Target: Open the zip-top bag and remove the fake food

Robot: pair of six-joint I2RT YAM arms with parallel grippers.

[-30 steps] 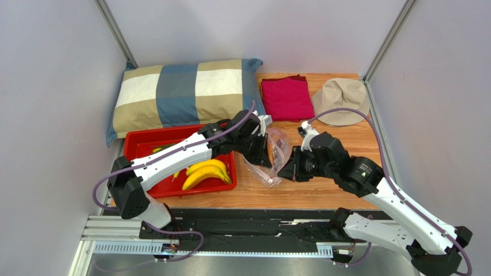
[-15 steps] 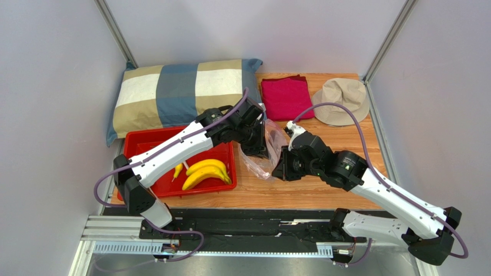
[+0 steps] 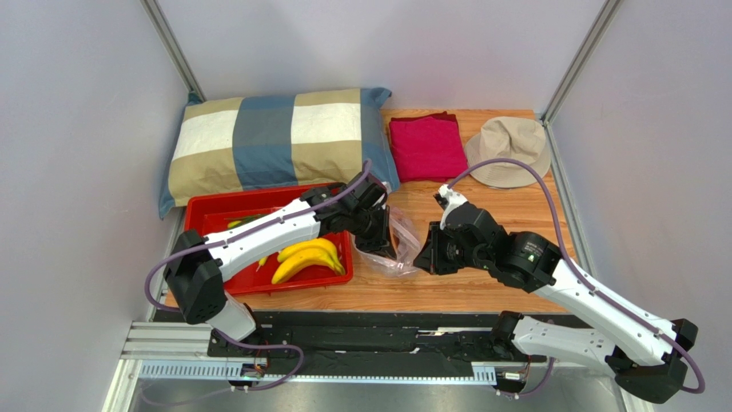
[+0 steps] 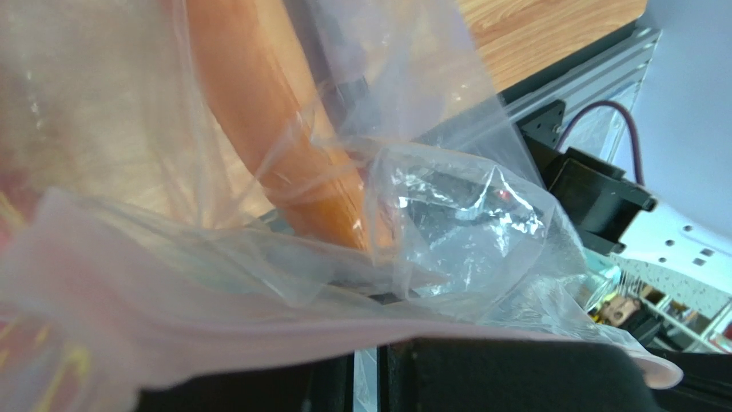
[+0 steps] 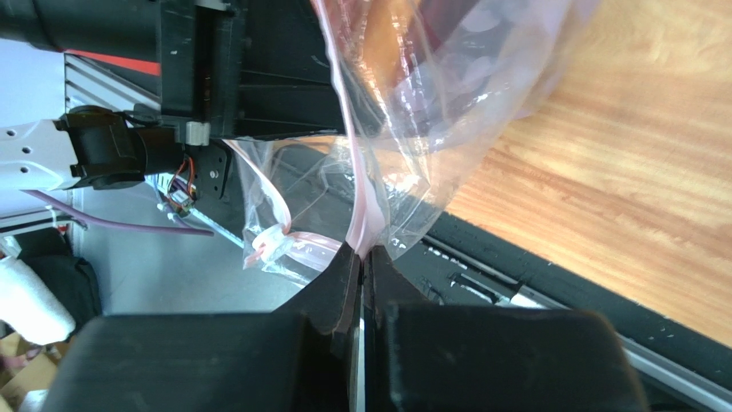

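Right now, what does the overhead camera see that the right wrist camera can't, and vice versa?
Only the overhead view shows the pillow, red cloth, hat, and bananas in the red tray. Only the right wrist view shows the right gripper shut on the pink zip strip of the zip-top bag. Both show the bag and the wooden table.

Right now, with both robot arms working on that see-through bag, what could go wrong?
The right pincer grips only the thin pink zip strip of the zip-top bag, so it might slip out or the plastic might tear. The left pincer is shut on nothing inside the bag's open mouth and may pull the bag sideways instead of opening it wider. An orange toy piece lies inside; if the bag tips, it could drop onto the table, missing the red tray.
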